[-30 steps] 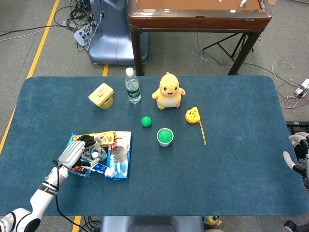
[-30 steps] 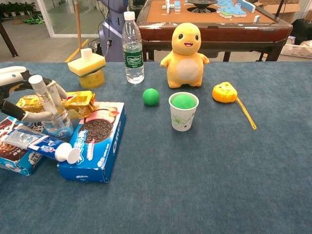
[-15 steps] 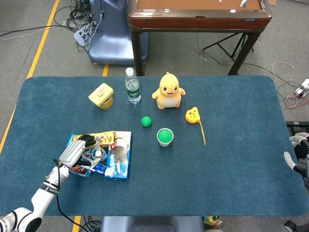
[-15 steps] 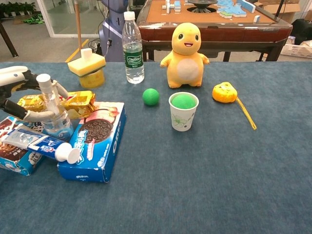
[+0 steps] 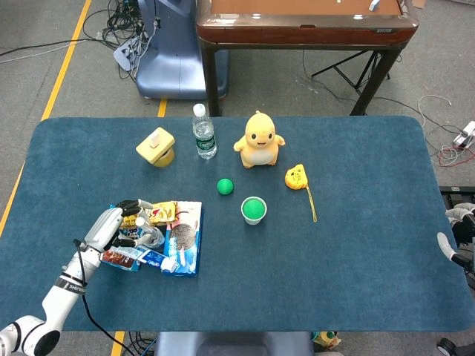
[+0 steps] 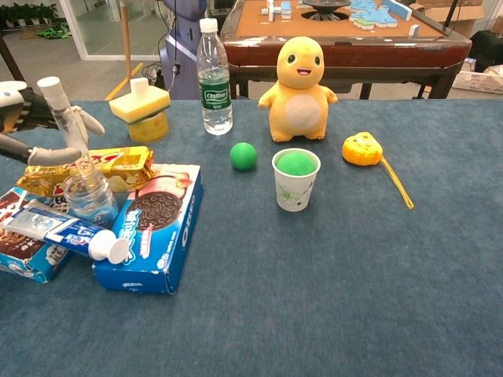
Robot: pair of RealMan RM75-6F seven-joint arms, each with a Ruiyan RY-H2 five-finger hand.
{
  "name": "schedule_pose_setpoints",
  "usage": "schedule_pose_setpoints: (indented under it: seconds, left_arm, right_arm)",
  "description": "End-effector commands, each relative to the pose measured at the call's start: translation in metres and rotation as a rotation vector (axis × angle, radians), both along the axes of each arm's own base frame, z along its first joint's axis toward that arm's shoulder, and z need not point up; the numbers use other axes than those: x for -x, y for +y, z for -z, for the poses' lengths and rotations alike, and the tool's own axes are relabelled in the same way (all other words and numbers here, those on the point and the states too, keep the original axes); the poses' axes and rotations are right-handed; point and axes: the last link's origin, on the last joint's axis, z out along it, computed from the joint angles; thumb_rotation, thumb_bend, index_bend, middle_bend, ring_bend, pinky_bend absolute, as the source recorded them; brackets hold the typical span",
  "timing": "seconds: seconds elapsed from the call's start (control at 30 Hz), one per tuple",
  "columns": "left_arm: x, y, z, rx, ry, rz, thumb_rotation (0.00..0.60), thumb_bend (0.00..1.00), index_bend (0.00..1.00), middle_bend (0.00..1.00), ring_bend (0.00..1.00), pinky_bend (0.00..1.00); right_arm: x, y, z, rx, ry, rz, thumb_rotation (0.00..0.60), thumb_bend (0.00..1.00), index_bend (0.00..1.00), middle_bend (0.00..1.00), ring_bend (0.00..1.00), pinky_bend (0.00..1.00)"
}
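The head view is looking steeply down from high above; the chest view is facing low across the table, closer, both sharing the plush toy.

left hand raised at table's near-left, fingers curled; right hand barely visible at right edge

Left of the paper cup, the Oreo box, toothpaste tube and clear jar crowd together; a yellow pumpkin-like toy lies right of the cup.
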Motion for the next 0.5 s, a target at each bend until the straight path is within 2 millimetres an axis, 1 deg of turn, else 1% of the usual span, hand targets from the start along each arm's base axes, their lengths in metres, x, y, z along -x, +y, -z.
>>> schedule_pose_setpoints:
  seconds: [0.03,0.2,0.5]
  left_arm:
    - [-0.004,0.004,-0.017,-0.018,-0.064,-0.009,0.600,0.26,0.58,0.27,0.27,0.13]
    - [-0.006,0.007,-0.036,-0.027,-0.136,-0.026,0.600,0.26,0.58,0.27,0.28,0.13]
    - [-0.007,0.003,-0.061,-0.012,-0.239,-0.046,0.600,0.26,0.58,0.27,0.28,0.13]
  right_arm:
    - [0.000,0.000,0.000,0.001,-0.001,0.000,0.600,0.38,0.41,0.35,0.22,0.25]
    - [0.001,0.000,0.001,0.000,-0.009,0.001,0.600,0.38,0.41,0.35,0.22,0.25]
    - [0.001,0.001,0.002,-0.003,-0.017,-0.010,0.600,0.38,0.41,0.35,0.22,0.25]
